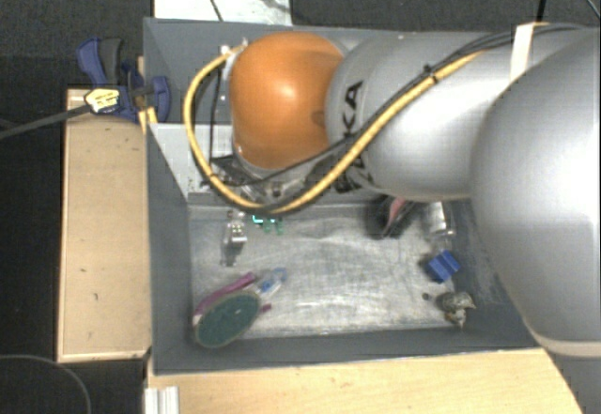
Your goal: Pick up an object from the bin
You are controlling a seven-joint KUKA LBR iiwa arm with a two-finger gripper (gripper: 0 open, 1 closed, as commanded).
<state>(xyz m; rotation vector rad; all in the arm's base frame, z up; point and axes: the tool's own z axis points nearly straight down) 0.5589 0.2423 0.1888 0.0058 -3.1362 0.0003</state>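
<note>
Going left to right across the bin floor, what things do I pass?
Round dark green disc, small blue-and-clear piece, black thing at the back, little blue block.

bin (pixel 171 309) was plain grey; wrist cover (pixel 277 98) orange, cable (pixel 192 135) yellow, arm (pixel 526 140) silver-grey; round pad (pixel 225 320) front-left was dark green, purple strip (pixel 225 292) beside it; small block (pixel 441 266) at right was blue

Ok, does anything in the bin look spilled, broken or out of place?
Nothing stands out. The gripper hangs at the back of the bin, left of the middle; a green round pad lies in the near-left corner, a blue block and a metal piece to the right.
</note>
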